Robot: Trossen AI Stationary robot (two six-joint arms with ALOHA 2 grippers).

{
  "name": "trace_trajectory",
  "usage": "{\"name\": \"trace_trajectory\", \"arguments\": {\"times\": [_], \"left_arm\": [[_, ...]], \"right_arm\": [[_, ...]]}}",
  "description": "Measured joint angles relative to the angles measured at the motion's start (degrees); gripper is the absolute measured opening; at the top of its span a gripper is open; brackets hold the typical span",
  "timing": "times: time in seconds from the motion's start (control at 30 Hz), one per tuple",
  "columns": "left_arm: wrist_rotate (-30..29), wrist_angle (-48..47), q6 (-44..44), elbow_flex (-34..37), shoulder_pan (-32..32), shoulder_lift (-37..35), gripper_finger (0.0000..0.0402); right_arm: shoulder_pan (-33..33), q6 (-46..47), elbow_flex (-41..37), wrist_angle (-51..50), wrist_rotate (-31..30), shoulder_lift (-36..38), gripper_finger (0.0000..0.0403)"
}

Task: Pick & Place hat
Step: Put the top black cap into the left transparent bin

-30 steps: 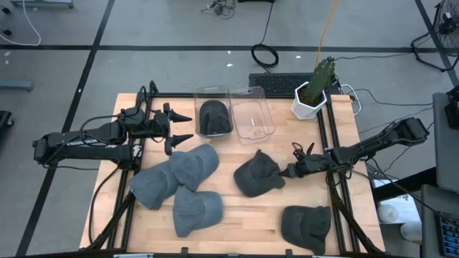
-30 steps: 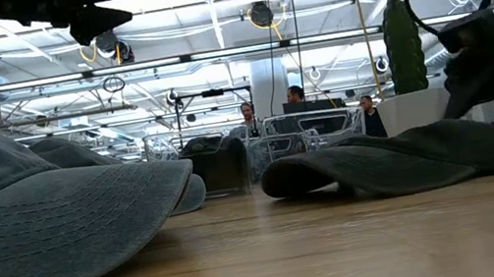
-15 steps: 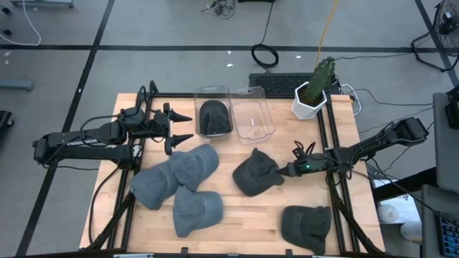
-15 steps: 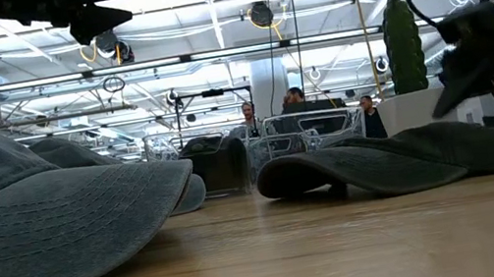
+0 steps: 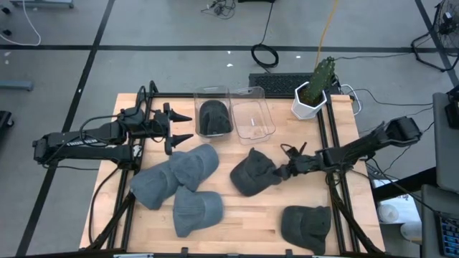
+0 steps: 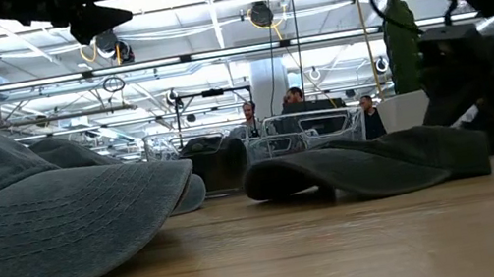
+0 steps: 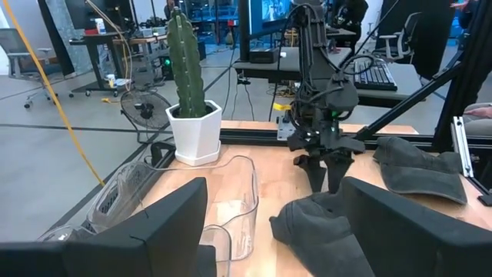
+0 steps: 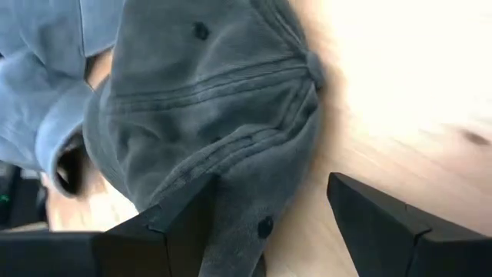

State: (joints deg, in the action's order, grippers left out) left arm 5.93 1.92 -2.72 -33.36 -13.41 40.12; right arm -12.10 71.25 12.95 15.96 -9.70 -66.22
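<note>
High view: dark hat (image 5: 251, 173) sits mid-table, five o'clock of the bins. My right gripper (image 5: 284, 172) straddles its edge, fingers spread; I'd close squarely before lifting.

Wooden table (image 5: 237, 215) with black frame rails. On it: three blue-grey caps (image 5: 178, 180) clustered at left, two dark caps (image 5: 252, 174) at centre and front right (image 5: 306, 226), two clear bins (image 5: 252, 115) and a potted cactus (image 5: 313, 92) along the back.
</note>
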Motion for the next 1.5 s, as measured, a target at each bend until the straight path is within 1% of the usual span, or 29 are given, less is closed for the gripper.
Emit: {"name": "trace_trajectory", "arguments": {"times": [0.07, 0.13, 0.23, 0.3, 0.4, 0.53, 0.67, 0.7, 0.8, 0.9, 1.0, 1.27, 1.5], "left_arm": [[0.0, 0.0, 0.0, 0.0, 0.0, 0.0, 0.0306], [0.0, 0.0, 0.0, 0.0, 0.0, 0.0, 0.0306], [0.0, 0.0, 0.0, 0.0, 0.0, 0.0, 0.0306], [0.0, 0.1, 0.0, 0.0, 0.0, 0.0, 0.0306], [0.0, 0.0, 0.0, 0.0, 0.0, 0.0, 0.0306], [0.0, 0.1, 0.0, 0.0, 0.0, 0.0, 0.0306], [0.0, 0.1, 0.0, 0.0, 0.0, 0.0, 0.0306], [0.0, 0.1, 0.0, 0.0, 0.0, 0.0, 0.0306], [0.0, 0.1, 0.0, 0.0, 0.0, 0.0, 0.0306], [0.0, 0.0, 0.0, 0.0, 0.0, 0.0, 0.0306], [0.0, 0.1, 0.0, 0.0, 0.0, 0.0, 0.0306], [0.0, 0.0, 0.0, 0.0, 0.0, 0.0, 0.0306], [0.0, 0.1, 0.0, 0.0, 0.0, 0.0, 0.0306]], "right_arm": [[0.5, -1.8, 1.4, 3.1, 1.2, -3.1, 0.0247], [1.2, -4.0, 1.6, 10.8, 4.2, -5.5, 0.0247], [2.0, -4.3, 1.9, 21.3, 8.7, -7.7, 0.0247], [2.0, -4.3, 1.9, 24.8, 9.9, -8.9, 0.0247], [2.0, -4.4, 1.9, 27.9, 10.0, -9.8, 0.0247], [2.0, -4.5, 1.9, 28.0, 9.7, -10.7, 0.0247], [3.4, -2.9, 1.9, 20.2, 6.8, -11.4, 0.0247], [4.2, -2.8, 1.8, 19.7, 6.6, -12.0, 0.0247], [5.9, -1.9, 1.9, 24.0, 7.3, -13.9, 0.0247], [6.4, -1.5, 2.0, 28.2, 9.9, -15.8, 0.0247], [5.9, -1.1, 3.0, 27.6, 11.0, -18.0, 0.0247], [5.3, -2.8, 6.6, 30.8, 13.2, -23.6, 0.0247], [5.3, -1.7, 7.2, 31.5, 14.1, -27.3, 0.0247]]}}
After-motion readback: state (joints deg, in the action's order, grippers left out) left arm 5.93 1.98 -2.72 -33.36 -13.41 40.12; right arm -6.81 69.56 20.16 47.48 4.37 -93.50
